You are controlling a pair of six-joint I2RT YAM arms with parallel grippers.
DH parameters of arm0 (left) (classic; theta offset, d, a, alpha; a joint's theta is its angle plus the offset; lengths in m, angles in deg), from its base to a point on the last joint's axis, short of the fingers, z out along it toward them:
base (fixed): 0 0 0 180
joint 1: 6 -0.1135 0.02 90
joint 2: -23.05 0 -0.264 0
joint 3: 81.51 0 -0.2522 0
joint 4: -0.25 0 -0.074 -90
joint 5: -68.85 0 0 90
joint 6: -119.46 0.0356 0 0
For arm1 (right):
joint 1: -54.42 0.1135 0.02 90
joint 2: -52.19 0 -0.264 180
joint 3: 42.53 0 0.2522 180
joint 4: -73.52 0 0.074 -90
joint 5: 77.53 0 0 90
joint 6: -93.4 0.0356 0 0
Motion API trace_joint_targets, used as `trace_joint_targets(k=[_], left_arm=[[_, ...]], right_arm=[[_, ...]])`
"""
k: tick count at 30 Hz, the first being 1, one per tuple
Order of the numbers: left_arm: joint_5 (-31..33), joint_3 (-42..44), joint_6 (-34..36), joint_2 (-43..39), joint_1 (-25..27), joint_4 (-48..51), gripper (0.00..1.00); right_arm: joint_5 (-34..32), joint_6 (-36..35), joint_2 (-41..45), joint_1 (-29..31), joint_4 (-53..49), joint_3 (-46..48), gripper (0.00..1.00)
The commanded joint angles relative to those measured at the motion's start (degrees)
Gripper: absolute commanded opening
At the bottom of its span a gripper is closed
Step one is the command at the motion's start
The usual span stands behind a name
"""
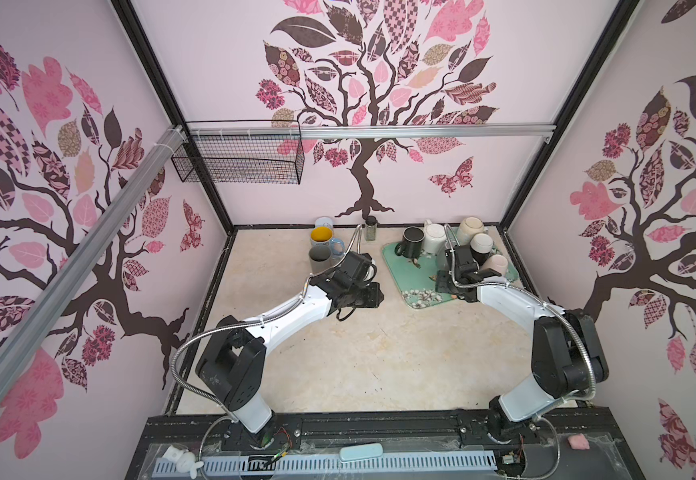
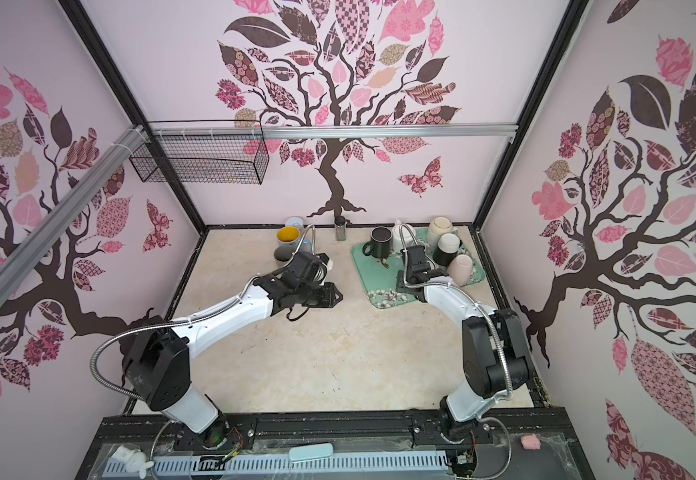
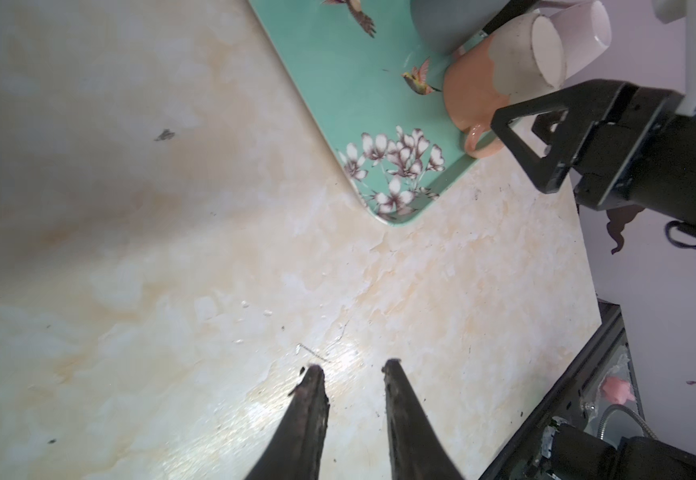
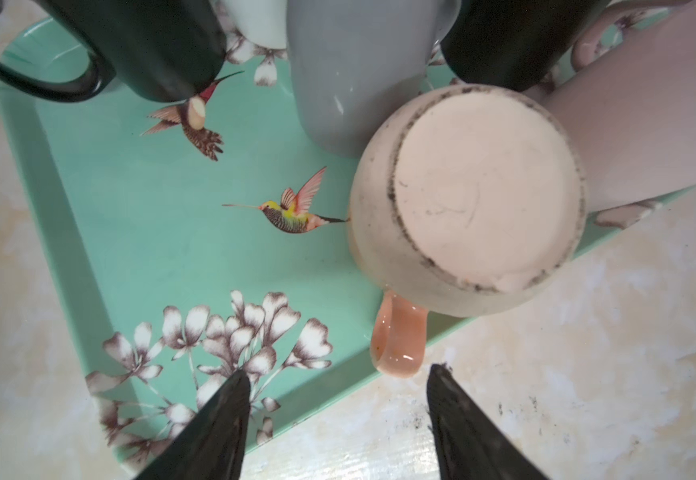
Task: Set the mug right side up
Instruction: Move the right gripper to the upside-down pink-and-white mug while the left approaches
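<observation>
A peach mug (image 4: 471, 195) stands upside down at the near edge of the teal bird-pattern tray (image 4: 150, 187), its base up and its handle (image 4: 398, 336) sticking out over the tray rim. My right gripper (image 4: 338, 371) hovers open above it, with the handle just beyond the fingertips and nothing between them. In the left wrist view the same mug (image 3: 491, 83) shows behind a right finger (image 3: 520, 137). In both top views the right wrist hides the mug. My left gripper (image 3: 352, 368) hangs over bare table left of the tray (image 1: 400, 266), its jaws narrowly apart and empty.
Crowded round the mug on the tray are a black mug (image 1: 412, 241), a grey mug (image 4: 358, 75), a pale pink mug (image 1: 496, 264) and several others. Upright mugs (image 1: 322, 237) and a spice jar (image 1: 371, 228) stand by the back wall. A wire basket (image 1: 238, 158) hangs above.
</observation>
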Motion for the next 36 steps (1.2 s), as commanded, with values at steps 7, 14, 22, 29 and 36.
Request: trace_joint_targets(k=[7, 14, 22, 29, 36], left_arm=[[-0.1, -12.8, 0.7, 7.9, 6.0, -1.0, 0.27], [0.6, -12.2, 0.7, 8.8, 6.5, -0.9, 0.27], [1.1, -10.8, 0.4, 8.8, 6.5, -1.7, 0.27], [0.9, -10.9, 0.7, 9.2, 6.5, -1.5, 0.27], [1.2, -9.8, 0.8, 8.7, 6.5, -1.7, 0.27]], right_arm=[[0.7, 2.9, -2.7, -4.0, 5.6, 1.9, 0.64], [1.5, 3.1, -6.5, -5.4, 7.3, 2.1, 0.63], [2.2, 1.7, -10.5, -5.5, 4.9, -1.0, 0.4], [3.9, 1.4, -9.5, -5.4, 4.2, 0.3, 0.2], [6.5, 1.2, -6.4, -4.1, 3.6, 1.6, 0.11]])
